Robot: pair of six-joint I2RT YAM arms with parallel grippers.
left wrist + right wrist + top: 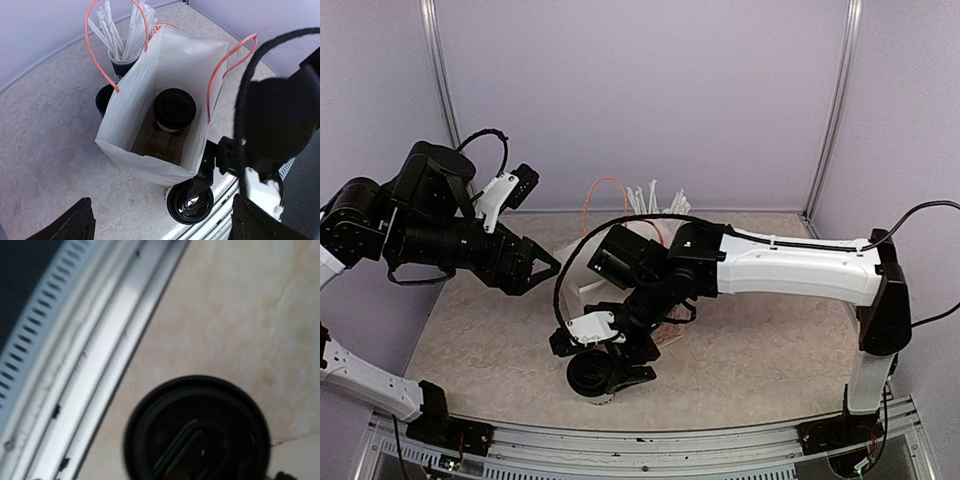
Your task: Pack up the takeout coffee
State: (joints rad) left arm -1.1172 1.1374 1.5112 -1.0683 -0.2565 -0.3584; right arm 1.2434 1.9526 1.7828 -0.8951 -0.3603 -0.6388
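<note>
One white cup with a black lid (174, 109) stands inside the open white paper bag (150, 165). The second lidded cup (588, 376) stands on the table just outside the bag, close to the front rail; it also shows in the left wrist view (190, 202) and, blurred, in the right wrist view (197, 432). My right gripper (605, 360) is down at this cup, with one black finger (204, 172) against its lid on the bag side. Its grip is open. My left gripper (167, 225) hangs open and empty high above the bag.
The bag has two orange handles (227, 60). Behind it stand a black cup of white straws (122, 52) and a squat black mug (103, 98). The metal front rail (85, 365) runs right beside the outer cup. The right arm (790, 265) covers most of the bag from above.
</note>
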